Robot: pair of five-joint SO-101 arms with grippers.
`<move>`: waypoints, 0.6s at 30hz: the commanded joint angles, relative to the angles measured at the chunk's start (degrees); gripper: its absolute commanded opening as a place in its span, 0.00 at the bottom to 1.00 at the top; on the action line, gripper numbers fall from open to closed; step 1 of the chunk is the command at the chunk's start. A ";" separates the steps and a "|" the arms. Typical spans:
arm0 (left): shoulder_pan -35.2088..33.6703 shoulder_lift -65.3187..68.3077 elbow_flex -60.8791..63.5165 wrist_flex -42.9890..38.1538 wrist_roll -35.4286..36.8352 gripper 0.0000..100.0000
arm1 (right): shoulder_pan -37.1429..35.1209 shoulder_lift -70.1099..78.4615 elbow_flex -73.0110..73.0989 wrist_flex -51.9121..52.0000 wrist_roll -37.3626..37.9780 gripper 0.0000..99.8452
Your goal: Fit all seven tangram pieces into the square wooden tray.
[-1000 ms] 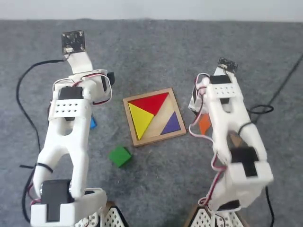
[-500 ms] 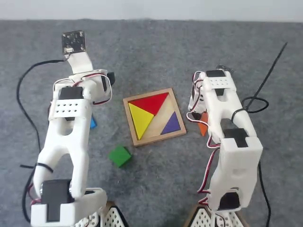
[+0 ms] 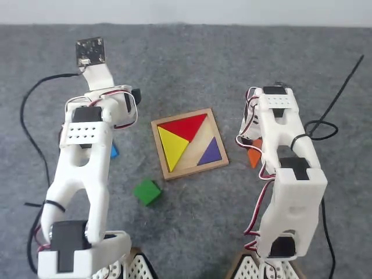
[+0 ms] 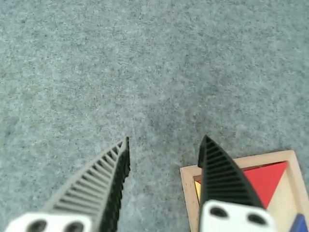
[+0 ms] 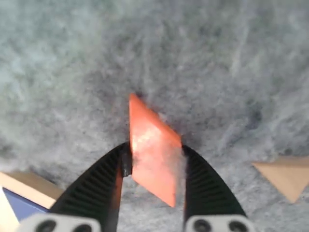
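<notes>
Currently pinches the flat orange parallelogram piece [image 5: 152, 140] between both jaws of the right gripper [image 5: 155, 151], over grey carpet [image 3: 192, 64] just beside the right edge of the square wooden tray [image 3: 196, 170]. Seats red triangle [image 3: 187, 126], yellow triangle [image 3: 170, 148] and purple triangle [image 3: 210, 153] inside that tray. Holds the left gripper [image 4: 164, 145] wide apart and empty above carpet near a tray corner. Shows a green cube [image 3: 146, 192] between tray and arm bases, a blue piece [image 3: 114, 151] partly hidden under the left arm, and a tan triangle [image 5: 285, 176] near the orange piece.
</notes>
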 commanded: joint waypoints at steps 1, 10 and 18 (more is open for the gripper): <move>0.44 -0.53 -0.31 -1.05 -0.44 0.22 | 0.22 -1.45 -3.87 1.19 1.58 0.04; 0.44 -0.53 -0.31 -1.05 -0.44 0.22 | -3.56 -5.93 -13.63 13.14 15.12 0.04; 0.44 -0.53 -0.31 -1.05 -0.44 0.22 | -16.75 -5.23 -15.03 4.97 27.87 0.05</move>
